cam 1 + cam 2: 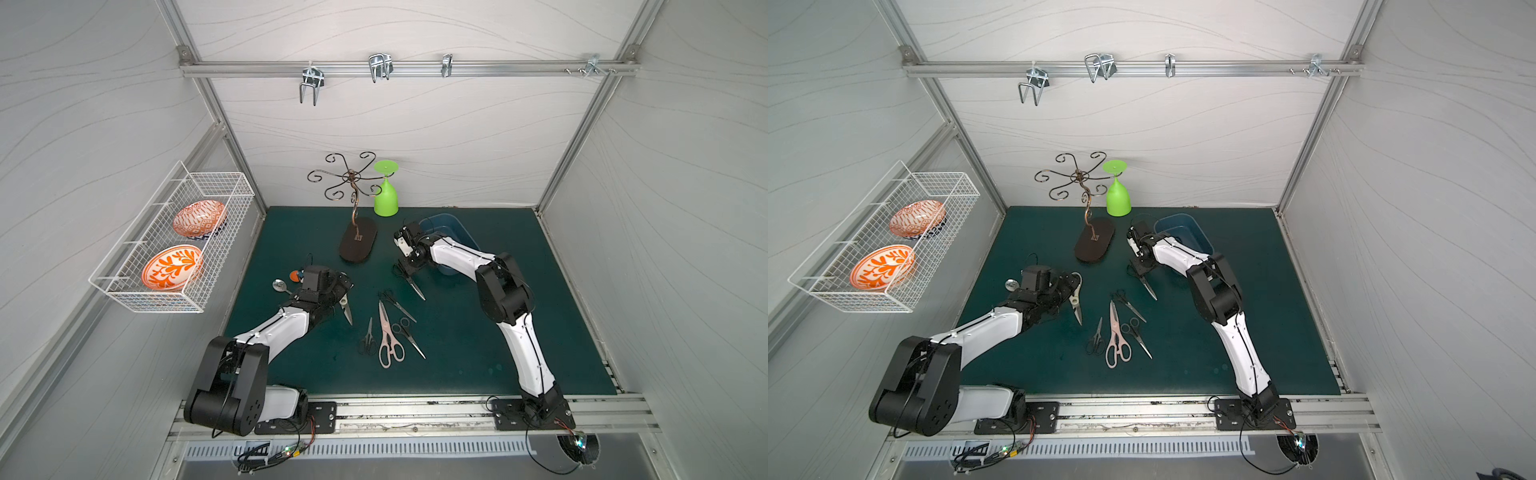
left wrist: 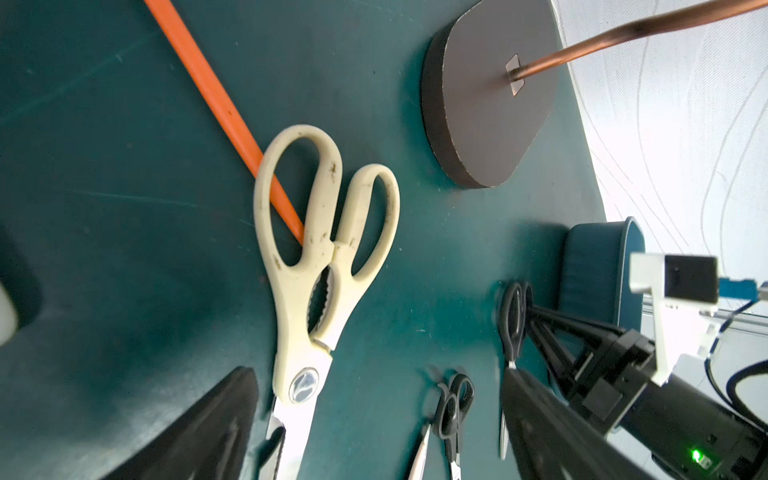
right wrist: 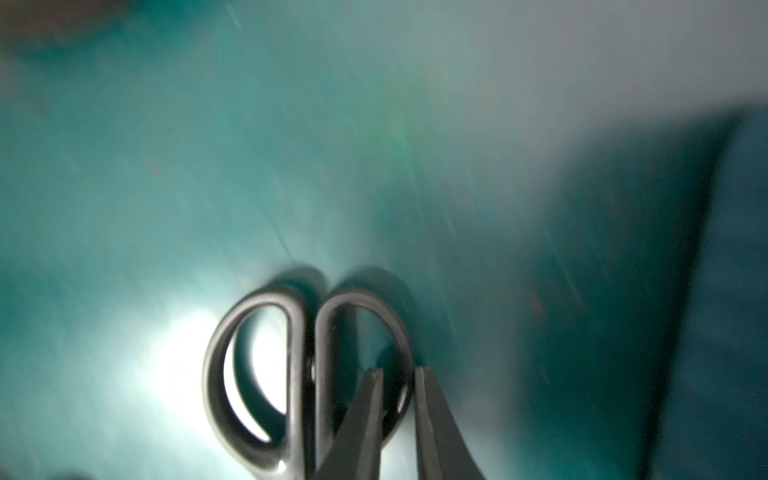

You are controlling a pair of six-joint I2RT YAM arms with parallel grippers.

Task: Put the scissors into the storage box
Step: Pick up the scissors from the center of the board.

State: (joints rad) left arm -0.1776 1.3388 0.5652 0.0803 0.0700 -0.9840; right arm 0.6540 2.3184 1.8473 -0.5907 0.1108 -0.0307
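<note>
Pinching black-handled scissors by one handle loop, right tool narrow, just left of blue storage box.
Likely next: lifting clear of surface, carrying right over box rim, releasing; left tool wide above cream shears.

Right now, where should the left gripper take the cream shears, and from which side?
Probably the narrow neck by the pivot, from above: the cream shears lie flat, the open left gripper straddles that spot, clear of the orange rod under a handle loop.
</note>
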